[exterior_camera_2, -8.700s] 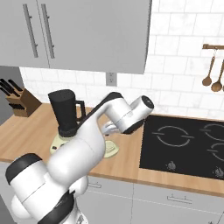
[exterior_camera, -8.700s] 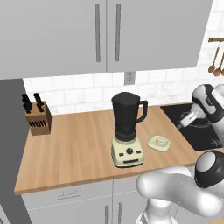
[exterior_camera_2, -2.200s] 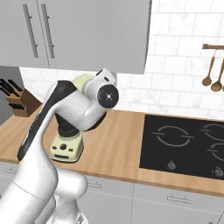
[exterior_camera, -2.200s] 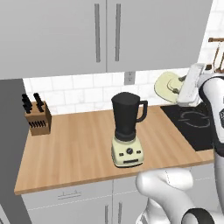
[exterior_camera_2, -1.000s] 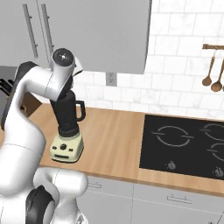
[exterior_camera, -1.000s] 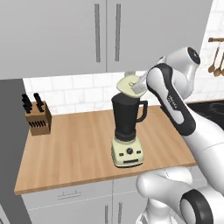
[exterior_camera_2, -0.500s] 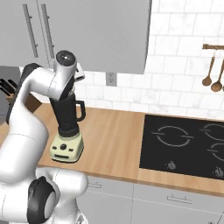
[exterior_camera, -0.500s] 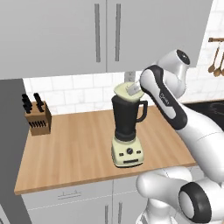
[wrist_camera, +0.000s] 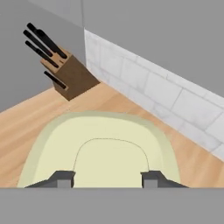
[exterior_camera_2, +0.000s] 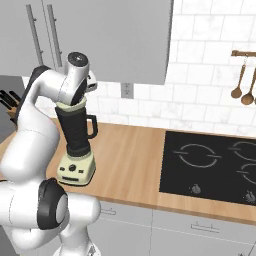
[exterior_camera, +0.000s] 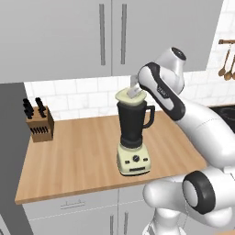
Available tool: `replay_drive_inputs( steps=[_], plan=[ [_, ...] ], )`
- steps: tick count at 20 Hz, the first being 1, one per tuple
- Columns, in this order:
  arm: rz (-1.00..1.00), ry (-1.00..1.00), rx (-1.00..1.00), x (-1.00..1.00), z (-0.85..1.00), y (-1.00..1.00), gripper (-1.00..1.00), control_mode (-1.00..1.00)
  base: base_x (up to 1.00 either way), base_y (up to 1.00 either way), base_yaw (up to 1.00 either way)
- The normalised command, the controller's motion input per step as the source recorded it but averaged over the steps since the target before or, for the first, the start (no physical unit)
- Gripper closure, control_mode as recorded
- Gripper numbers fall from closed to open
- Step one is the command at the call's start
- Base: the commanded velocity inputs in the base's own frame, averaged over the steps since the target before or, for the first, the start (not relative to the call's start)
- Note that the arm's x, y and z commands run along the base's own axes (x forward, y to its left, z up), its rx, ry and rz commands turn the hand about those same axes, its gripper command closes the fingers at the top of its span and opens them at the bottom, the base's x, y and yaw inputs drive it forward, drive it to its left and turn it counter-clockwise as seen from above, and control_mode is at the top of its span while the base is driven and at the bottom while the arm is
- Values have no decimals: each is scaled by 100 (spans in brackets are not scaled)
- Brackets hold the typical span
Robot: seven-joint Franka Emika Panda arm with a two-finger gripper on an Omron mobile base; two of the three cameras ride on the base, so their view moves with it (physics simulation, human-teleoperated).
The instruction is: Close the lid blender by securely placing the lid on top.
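**Lid at jar mouth, gripper engaged**

The long wooden tabletop (exterior_camera: 82,151) runs beneath grey wall cabinets (exterior_camera: 59,36) and a white tiled backsplash (exterior_camera_2: 200,105), with a black glass hob (exterior_camera_2: 210,165) set in at its right end. The white robot arm (exterior_camera: 183,105) arches over from the right. The countertop blender with the tall dark jar and cream base (exterior_camera: 133,137) stands near the tabletop's front edge, handle to the right. A brown wooden knife block with black handles (exterior_camera: 39,124) stands well apart at the left, by the wall. The flat pale cream-green rounded-square lid (exterior_camera: 129,96) sits tilted at the jar's top (full seating cannot be confirmed). The gripper (wrist_camera: 107,176) straddles the lid's raised centre, fingertips (wrist_camera: 63,177) nearly closed upon it.
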Motion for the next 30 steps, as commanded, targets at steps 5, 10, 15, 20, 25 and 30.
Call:
replay_drive_inputs(
  steps=[5,10,15,20,25,30],
  plan=[
    [8,3,-2,0,-24,1,100,-100,0,0,0],
    [4,0,0,0,-18,0,100,-100,0,0,0],
    [4,0,-6,-4,-32,0,100,-100,0,0,0],
    [3,0,-1,-23,-4,6,100,-100,0,0,0],
    [1,3,0,0,0,9,100,-100,0,0,0],
    [3,3,0,6,0,-8,100,-100,0,0,0]
  ],
)
